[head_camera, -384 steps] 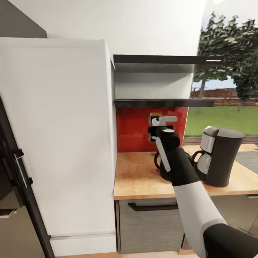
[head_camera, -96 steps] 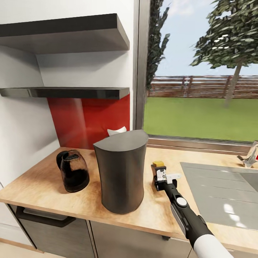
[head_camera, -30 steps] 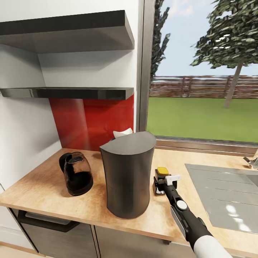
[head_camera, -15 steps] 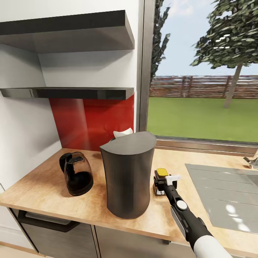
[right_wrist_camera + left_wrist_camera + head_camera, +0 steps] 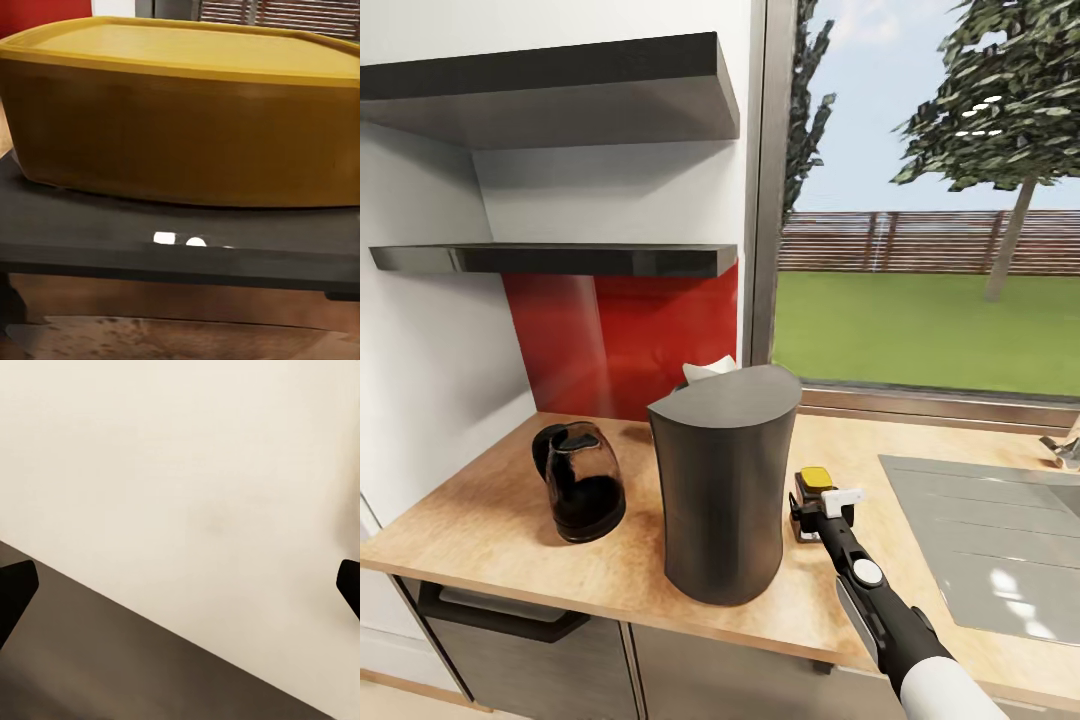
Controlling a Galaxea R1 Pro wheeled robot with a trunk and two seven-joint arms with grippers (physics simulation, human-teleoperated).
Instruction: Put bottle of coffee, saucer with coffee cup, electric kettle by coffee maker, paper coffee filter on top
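**Coffee bottle down beside the maker, gripper not yet off it**

Compared with a few seconds ago, the bottle of coffee (image 5: 812,490) sits lower and a little nearer the coffee maker (image 5: 725,480); over the last half second almost nothing about it moves, only the whole picture drifts slightly, which is the camera. The bottle reads as resting on the countertop (image 5: 490,530), at about three o'clock from the coffee maker and just beside it, with a narrow gap between them. The right gripper (image 5: 823,503) has opened but is still around the bottle's dark body below its yellow cap; the right wrist view has that cap (image 5: 180,112) close against the lens, so the gripper is not yet withdrawn.

The left gripper (image 5: 180,585) has its two dark fingertips set wide apart, holding nothing, before a pale surface.

The electric kettle (image 5: 582,492) stands at nine o'clock from the coffee maker, near it. A white paper edge (image 5: 710,370) peeks up at twelve o'clock behind the maker's top; whether it lies on it I cannot tell.

My judgement: the bottle step is nearly done, wanting only a clean withdrawal. Saucer and cup remain to be fetched.
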